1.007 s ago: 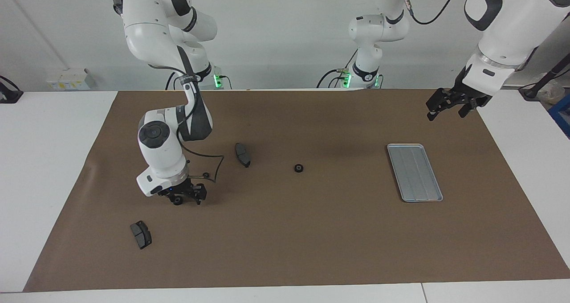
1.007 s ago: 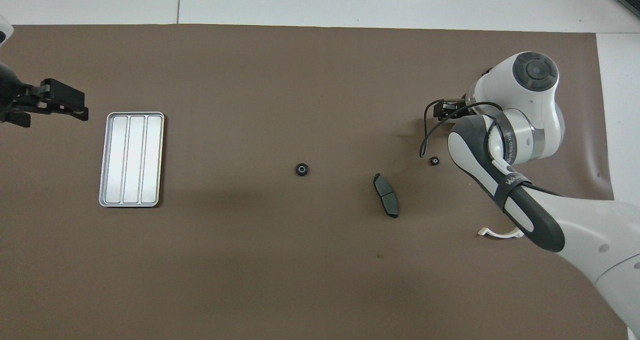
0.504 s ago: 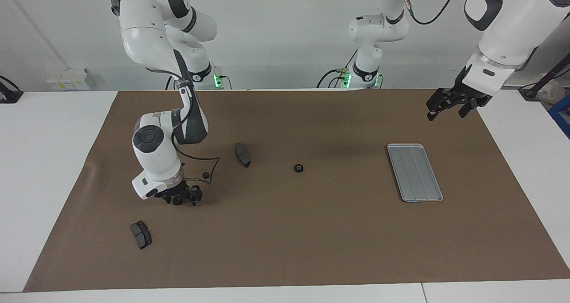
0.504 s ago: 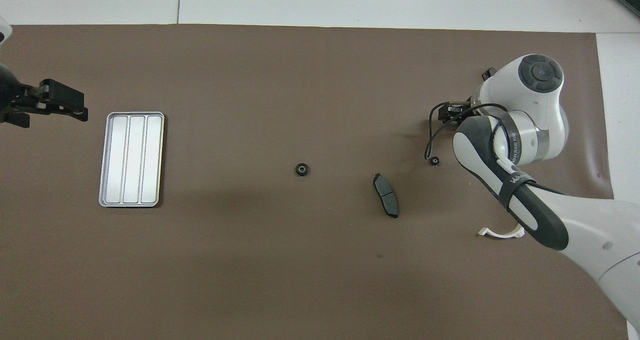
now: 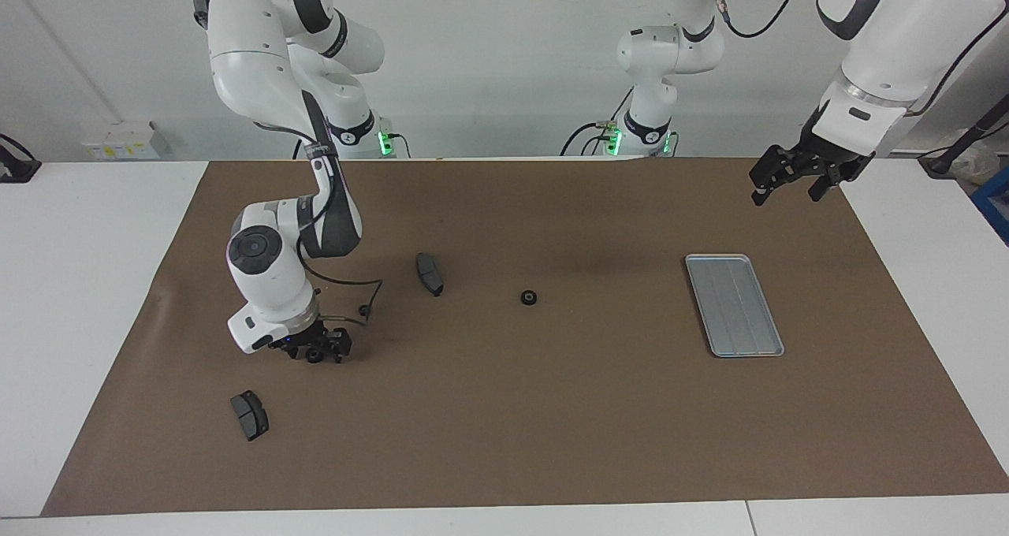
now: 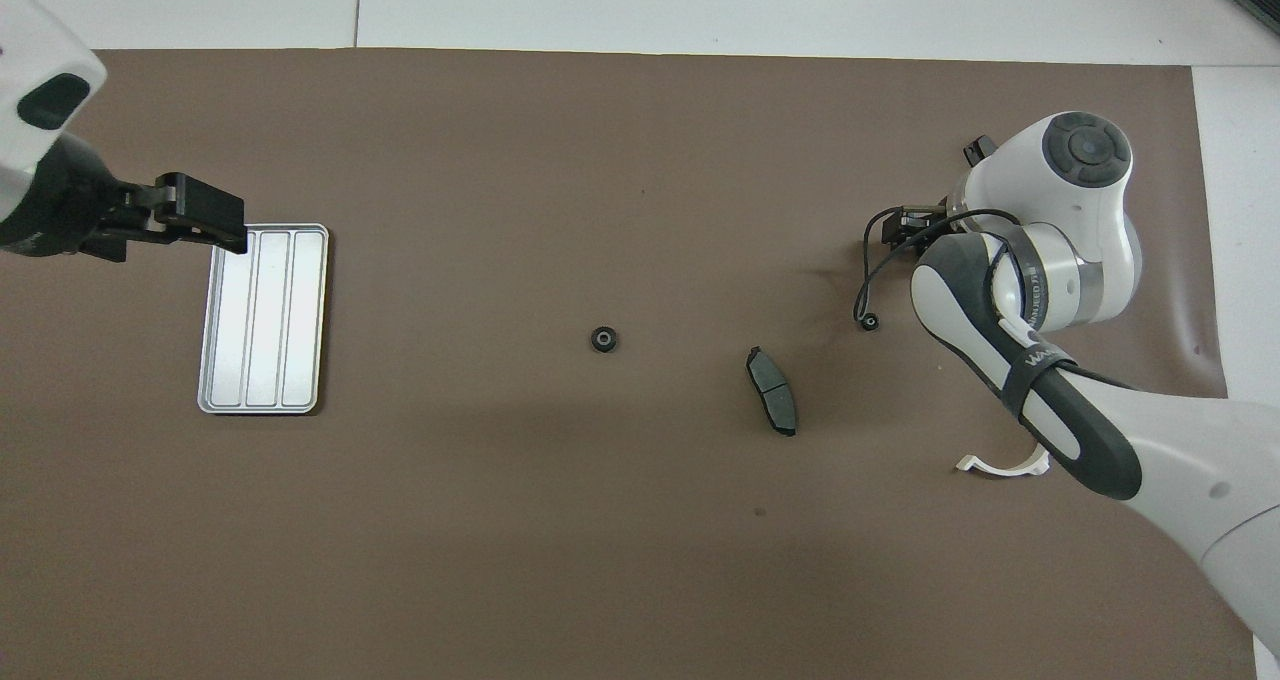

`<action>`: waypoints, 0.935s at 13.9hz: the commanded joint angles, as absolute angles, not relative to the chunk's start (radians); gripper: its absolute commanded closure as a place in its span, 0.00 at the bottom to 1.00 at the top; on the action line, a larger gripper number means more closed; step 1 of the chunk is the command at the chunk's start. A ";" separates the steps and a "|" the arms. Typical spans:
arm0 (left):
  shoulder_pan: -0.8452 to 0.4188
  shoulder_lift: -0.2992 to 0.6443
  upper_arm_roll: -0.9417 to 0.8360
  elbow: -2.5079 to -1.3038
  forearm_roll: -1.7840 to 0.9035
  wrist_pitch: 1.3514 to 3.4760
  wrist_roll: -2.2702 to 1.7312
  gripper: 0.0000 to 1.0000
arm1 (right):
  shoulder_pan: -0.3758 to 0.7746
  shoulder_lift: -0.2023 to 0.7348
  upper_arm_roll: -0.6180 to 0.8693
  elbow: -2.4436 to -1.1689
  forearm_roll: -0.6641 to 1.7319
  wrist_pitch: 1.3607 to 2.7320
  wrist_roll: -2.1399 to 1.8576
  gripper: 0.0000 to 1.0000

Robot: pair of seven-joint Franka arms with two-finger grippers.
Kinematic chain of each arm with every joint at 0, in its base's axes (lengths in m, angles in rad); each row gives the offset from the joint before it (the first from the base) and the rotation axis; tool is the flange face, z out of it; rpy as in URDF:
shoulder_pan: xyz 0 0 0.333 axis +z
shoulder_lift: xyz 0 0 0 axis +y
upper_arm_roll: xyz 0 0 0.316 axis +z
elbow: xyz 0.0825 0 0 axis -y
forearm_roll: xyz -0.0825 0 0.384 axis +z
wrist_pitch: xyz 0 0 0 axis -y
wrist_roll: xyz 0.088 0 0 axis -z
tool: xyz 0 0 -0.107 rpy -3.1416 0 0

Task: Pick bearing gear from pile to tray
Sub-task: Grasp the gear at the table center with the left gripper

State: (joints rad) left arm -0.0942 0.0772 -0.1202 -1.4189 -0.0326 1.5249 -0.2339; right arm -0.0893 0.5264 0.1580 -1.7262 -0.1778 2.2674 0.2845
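A small black round bearing gear (image 5: 314, 355) lies on the brown mat with my right gripper (image 5: 315, 350) low over it, fingers open on either side. In the overhead view the right arm's wrist hides that gripper and gear. More of the pile lies around: a toothed black gear (image 5: 529, 297) (image 6: 603, 339) mid-mat, a tiny black ring (image 5: 363, 310) (image 6: 870, 323), two dark grey pads (image 5: 430, 273) (image 5: 249, 415), and a white half-ring bracket (image 6: 1000, 465). The silver tray (image 5: 734, 305) (image 6: 263, 318) holds nothing. My left gripper (image 5: 791, 180) (image 6: 225, 235) hangs open, high by the tray.
The brown mat (image 5: 552, 426) covers most of the white table. A black cable (image 5: 370, 292) loops from the right wrist down beside the tiny ring. One pad (image 6: 772, 405) lies between the toothed gear and the right arm.
My right gripper slid toward the right arm's end of the table, so the gear now sits between its fingers. The left gripper rose and now shows over the tray's corner from above.
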 commanded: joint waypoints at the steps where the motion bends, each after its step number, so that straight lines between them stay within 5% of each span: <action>1: -0.242 0.048 -0.118 -1.537 -0.038 1.656 -0.444 0.00 | -0.107 0.520 0.170 -1.740 -0.163 2.287 0.252 0.35; 7: -0.463 0.120 -0.120 -1.804 -0.038 2.010 -0.595 0.00 | -0.107 0.522 0.170 -1.741 -0.163 2.312 0.253 0.89; 10: -0.497 0.271 -0.117 -1.821 -0.037 2.222 -0.633 0.00 | -0.107 0.522 0.170 -1.740 -0.163 2.312 0.253 0.92; 13: -0.502 0.328 -0.115 -1.819 -0.029 2.273 -0.634 0.00 | -0.104 0.522 0.170 -1.735 -0.163 2.313 0.255 0.97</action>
State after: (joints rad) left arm -0.4816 0.3129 -0.1345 -1.8263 -0.0344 2.2543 -0.6178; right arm -0.0890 0.5216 0.1648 -1.7259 -0.1749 2.2878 0.2845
